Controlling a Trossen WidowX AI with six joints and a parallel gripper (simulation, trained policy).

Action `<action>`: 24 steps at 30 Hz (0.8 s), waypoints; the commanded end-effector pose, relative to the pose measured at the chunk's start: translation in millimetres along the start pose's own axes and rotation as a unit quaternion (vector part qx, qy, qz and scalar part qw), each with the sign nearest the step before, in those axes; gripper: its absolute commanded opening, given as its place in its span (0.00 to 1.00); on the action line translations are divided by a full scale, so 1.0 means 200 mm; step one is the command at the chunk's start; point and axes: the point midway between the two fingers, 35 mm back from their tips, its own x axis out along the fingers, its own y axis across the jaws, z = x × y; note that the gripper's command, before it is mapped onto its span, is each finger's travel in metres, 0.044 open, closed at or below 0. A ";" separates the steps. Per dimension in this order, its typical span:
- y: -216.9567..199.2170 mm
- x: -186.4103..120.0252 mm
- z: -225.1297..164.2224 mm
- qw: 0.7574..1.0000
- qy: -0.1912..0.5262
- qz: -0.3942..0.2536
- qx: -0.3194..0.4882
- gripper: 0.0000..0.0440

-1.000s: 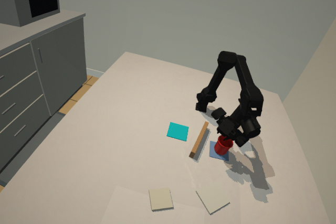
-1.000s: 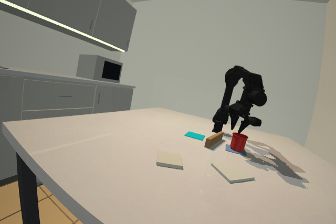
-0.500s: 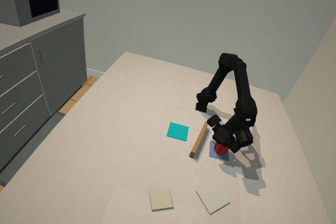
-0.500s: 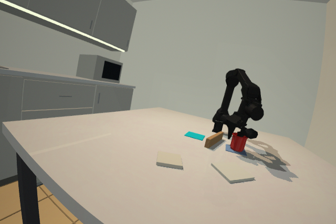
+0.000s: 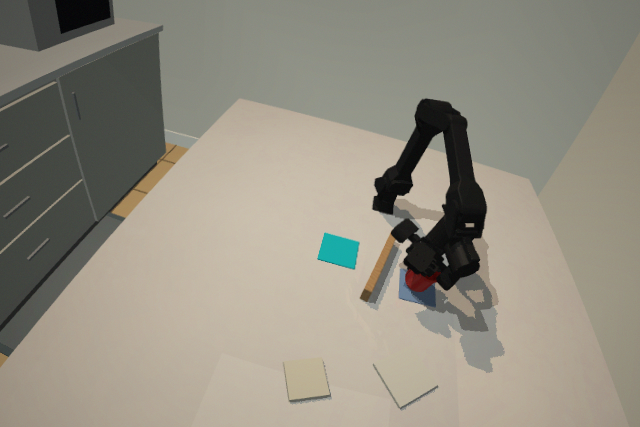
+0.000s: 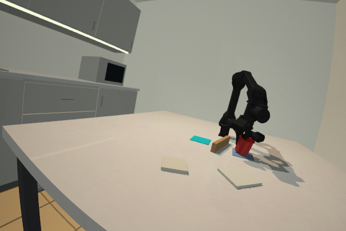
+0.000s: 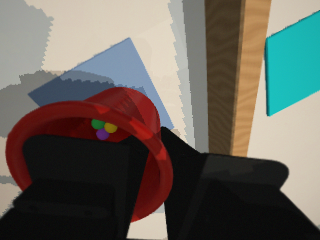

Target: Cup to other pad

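Note:
The red cup (image 5: pixel 419 283) (image 6: pixel 244 146) (image 7: pixel 142 105) leans a little, with its base at the blue pad (image 5: pixel 426 299) (image 6: pixel 249 156) (image 7: pixel 107 62); whether the base touches the pad is unclear. My gripper (image 6: pixel 241 138) (image 7: pixel 155 130) is shut on the cup's wall, one finger inside the mouth and the other outside. Green, yellow and purple marbles (image 7: pixel 98 123) show inside the cup; the finger hides part of its inside. The teal pad (image 5: pixel 338 250) (image 6: pixel 200 140) (image 7: pixel 295 65) lies bare on the other side of the wooden bar.
The wooden bar (image 5: pixel 378 268) (image 6: pixel 220 144) (image 7: pixel 255 55) stands as a low barrier between the two pads, close to the gripper. Two flat cream tiles lie nearer the top and exterior views, a smaller one (image 5: pixel 307 379) (image 6: pixel 174 164) and a larger one (image 5: pixel 405 381) (image 6: pixel 239 177).

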 end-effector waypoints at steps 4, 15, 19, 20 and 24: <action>-0.04 -0.06 0.00 1.000 -0.002 0.005 0.015 0.00; -0.12 -0.25 0.02 0.997 -0.008 0.035 0.066 0.00; -0.16 -0.32 0.04 0.995 -0.013 0.046 0.086 0.00; -0.16 -0.33 0.05 0.995 -0.015 0.049 0.091 0.00; -0.19 -0.38 0.08 0.992 -0.022 0.060 0.110 0.00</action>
